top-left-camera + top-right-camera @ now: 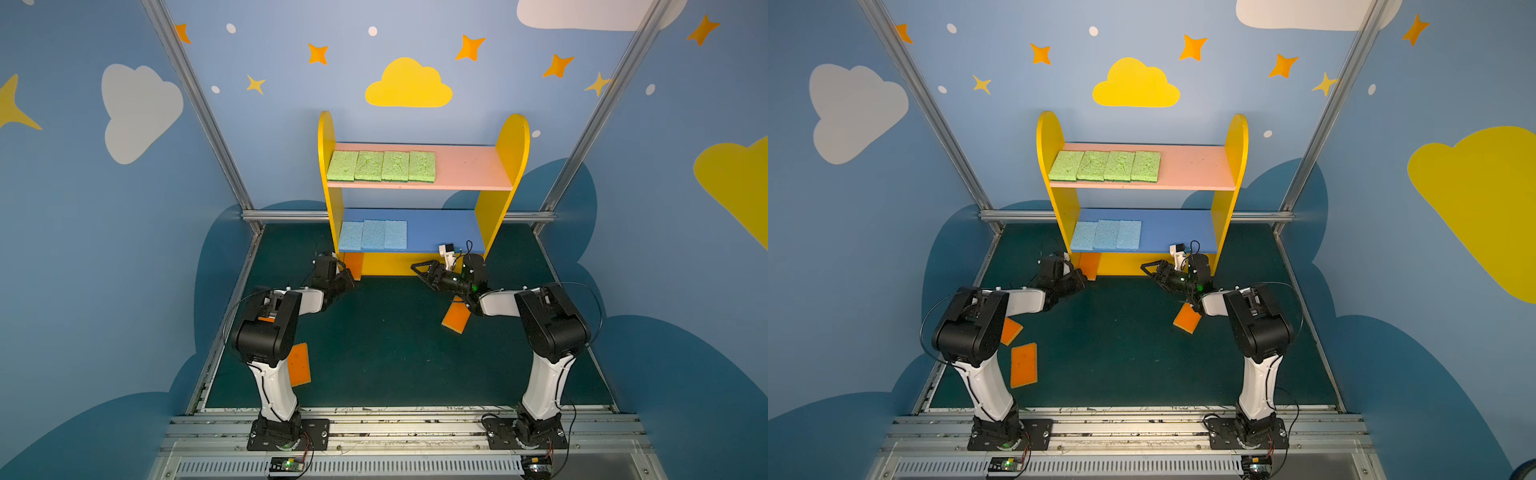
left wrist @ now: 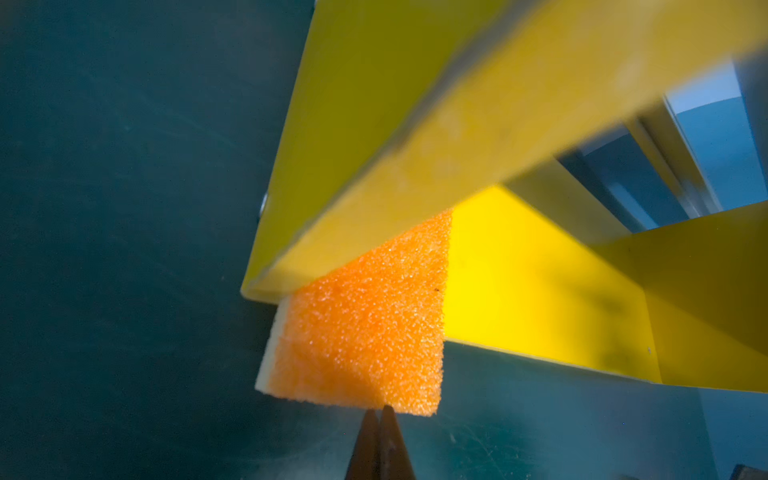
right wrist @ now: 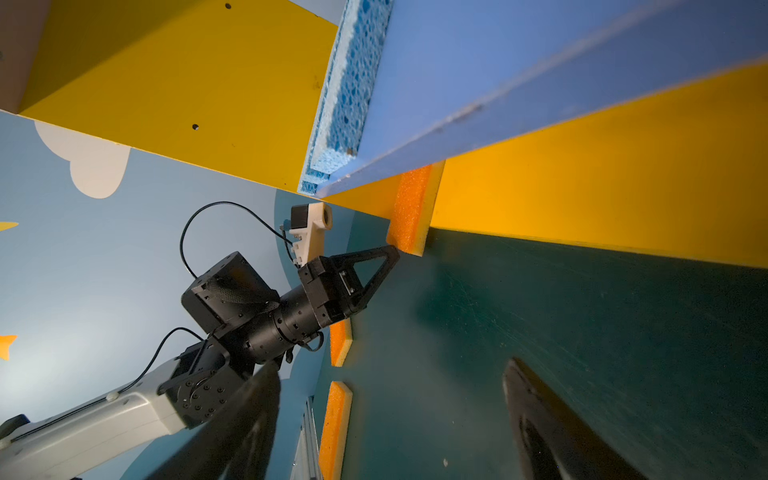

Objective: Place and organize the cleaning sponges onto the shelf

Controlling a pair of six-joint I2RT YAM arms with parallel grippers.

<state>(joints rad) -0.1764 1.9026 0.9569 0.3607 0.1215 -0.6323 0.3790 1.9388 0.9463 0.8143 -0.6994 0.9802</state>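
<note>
The left gripper point(image 2: 381, 412) is clenched on nothing, its tips at the near edge of an orange sponge point(image 2: 365, 324) lying, partly overhanging, on the left end of the yellow base point(image 1: 386, 264) of the shelf point(image 1: 513, 141). The right gripper point(image 1: 419, 271) hangs spread and empty near the base's right end (three more orange sponges point(image 1: 1024, 365) lie on the green mat point(image 1: 395, 353)). Four green sponges point(image 1: 381, 166) sit on the pink board point(image 1: 469, 168), three blue sponges point(image 1: 373, 235) on the blue board point(image 1: 440, 232).
</note>
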